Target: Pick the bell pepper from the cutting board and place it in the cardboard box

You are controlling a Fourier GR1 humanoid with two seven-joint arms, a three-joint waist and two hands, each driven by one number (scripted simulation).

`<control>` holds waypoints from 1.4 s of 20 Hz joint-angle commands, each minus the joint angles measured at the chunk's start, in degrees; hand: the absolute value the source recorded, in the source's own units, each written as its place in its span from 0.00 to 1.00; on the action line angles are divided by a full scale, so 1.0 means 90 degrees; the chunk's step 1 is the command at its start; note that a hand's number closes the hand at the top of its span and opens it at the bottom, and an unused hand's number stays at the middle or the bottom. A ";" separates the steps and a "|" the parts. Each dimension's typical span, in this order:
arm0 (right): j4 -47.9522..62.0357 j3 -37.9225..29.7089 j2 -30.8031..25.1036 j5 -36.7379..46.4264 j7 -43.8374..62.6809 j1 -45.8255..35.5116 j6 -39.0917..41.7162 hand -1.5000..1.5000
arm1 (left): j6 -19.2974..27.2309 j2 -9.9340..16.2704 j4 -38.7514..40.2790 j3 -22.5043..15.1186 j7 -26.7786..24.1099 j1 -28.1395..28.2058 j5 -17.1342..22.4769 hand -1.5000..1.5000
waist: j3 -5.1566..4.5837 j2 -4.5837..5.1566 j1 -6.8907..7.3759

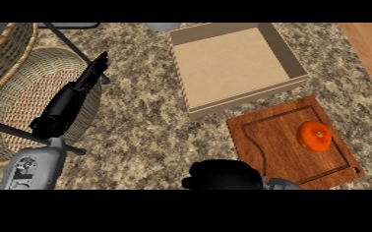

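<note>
Head view: my right hand [222, 174] sits low at the frame's bottom edge, away from the bell pepper [315, 136].

I cannot tell how its fingers are set; it shows only as a dark bunched shape beside the cutting board's [272, 142] near-left corner. My left hand [87, 81] lies straight-fingered over the wicker basket [29, 83]. I see the orange pepper resting on the board's right half, with the cardboard box [232, 64] just beyond the board, open side up.

left hand [81, 86] flat, fingers straight toward 1 o'clock, right hand [222, 175] balled up at 6 o'clock, holding nothing
</note>
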 commanded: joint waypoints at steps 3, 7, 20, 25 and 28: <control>-0.1211 -0.1134 -0.0047 -0.1133 -0.0293 -0.0184 0.0751 1.00 | 0.0184 -0.0117 -0.0016 -0.0010 0.0070 0.0018 -0.0145 0.50 | -0.0001 -0.0010 -0.0125; -0.1359 -0.2172 0.0525 -0.1925 0.0894 -0.0082 0.1202 1.00 | -0.0168 0.0227 -0.0101 0.0206 -0.0088 0.0181 0.0073 0.50 | -0.0004 -0.0017 -0.0128; 0.1478 -0.4734 0.1402 -0.2711 0.3123 -0.3284 0.1676 1.00 | 0.0082 -0.0057 0.0045 -0.0019 -0.0279 0.0158 -0.0254 0.50 | -0.0003 0.0018 -0.0013; 0.3507 -0.4507 0.0849 -0.1718 0.2060 -0.4243 0.0818 1.00 | -0.0136 -0.0050 0.0075 0.0039 0.0237 -0.0363 -0.0002 0.50 | -0.0002 0.0062 0.0076; 0.4416 -0.4324 0.0432 -0.1356 0.2028 -0.4717 0.1178 1.00 | -0.0298 0.0105 0.0023 0.0156 0.0132 -0.0291 0.0136 0.50 | -0.0006 0.0091 0.0192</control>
